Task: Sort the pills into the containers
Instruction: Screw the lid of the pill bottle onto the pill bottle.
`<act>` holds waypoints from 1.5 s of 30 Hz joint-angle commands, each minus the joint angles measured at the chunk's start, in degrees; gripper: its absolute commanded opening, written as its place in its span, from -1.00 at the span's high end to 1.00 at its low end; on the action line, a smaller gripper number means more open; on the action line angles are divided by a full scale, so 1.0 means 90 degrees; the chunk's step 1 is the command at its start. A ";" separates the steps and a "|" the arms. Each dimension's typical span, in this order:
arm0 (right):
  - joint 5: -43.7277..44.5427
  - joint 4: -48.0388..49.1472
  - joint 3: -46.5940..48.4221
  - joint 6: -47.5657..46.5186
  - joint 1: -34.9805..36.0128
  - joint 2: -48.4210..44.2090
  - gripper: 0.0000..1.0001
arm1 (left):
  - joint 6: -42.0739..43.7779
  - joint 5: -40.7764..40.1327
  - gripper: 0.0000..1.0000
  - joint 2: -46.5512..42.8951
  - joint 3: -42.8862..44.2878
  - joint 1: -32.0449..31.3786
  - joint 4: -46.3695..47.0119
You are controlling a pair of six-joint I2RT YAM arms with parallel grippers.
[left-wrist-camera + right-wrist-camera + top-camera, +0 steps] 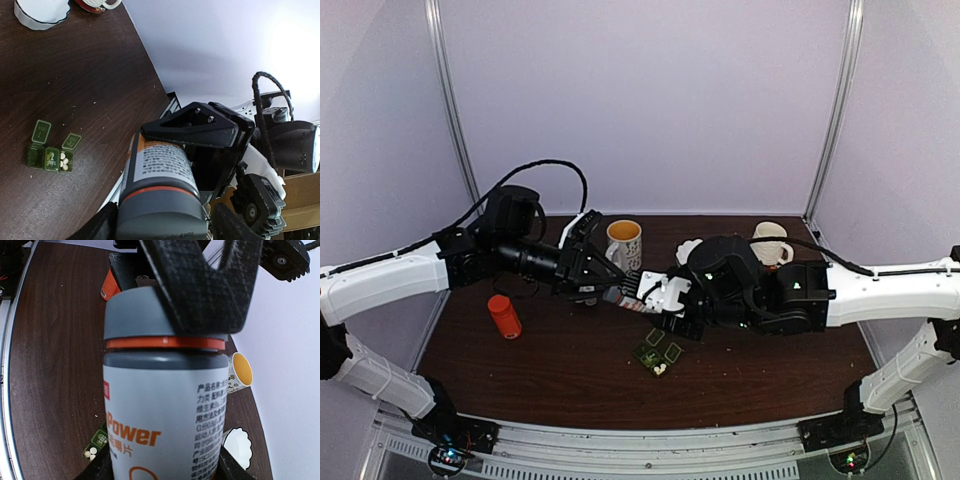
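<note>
Left gripper [160, 226]: jaws straddle the grey cap [135, 315] of the pill bottle [165, 415]. Fingers are at the cap's sides, but I cannot tell whether they are clamped on it.

Right gripper [160, 471]: closed on the bottle's body, one finger on each side of the label. The bottle is held between the two arms above the table [560, 370], lying roughly level in the top view.

Pill box [658, 352]: flat on the table at 6 o'clock from the bottle, near but apart. Two end lids stand open and the middle one is shut. White pills [63, 160] sit in one end compartment; the other open one looks empty.

Also noted: an orange canister [504, 316] at 9 o'clock, well apart, and a yellow-lined mug [623, 240] at 12 o'clock.

Step in hand, as I judge it: uncapping. The cap is on, with its orange ring flush.

Next move calls for:
- a firm pinch on the cap by the left
- a twist against the right's steady hold
- the mouth tipped up first, since a level bottle may spill pills once open
- then a carry toward 6 o'clock over the open compartment
</note>
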 commanded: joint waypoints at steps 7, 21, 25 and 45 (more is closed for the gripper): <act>-0.0241 -0.0211 0.0379 0.0192 -0.0012 -0.0024 1.00 | 0.0384 0.0064 0.16 0.0022 0.0127 -0.0013 0.0001; -0.5115 -0.1252 0.1291 0.1229 -0.1174 0.0338 1.00 | 0.4316 -0.0693 0.47 -0.0599 0.0229 -0.0530 -0.0807; -0.6486 -0.1220 0.1454 0.1559 -0.1365 0.0637 1.00 | 0.5435 -0.0954 0.50 -0.0740 0.0113 -0.0893 -0.0882; -0.9673 0.0378 0.0936 0.3211 -0.1591 0.0990 1.00 | 1.0768 -0.1155 0.98 -0.1031 -0.0066 -0.1306 -0.2128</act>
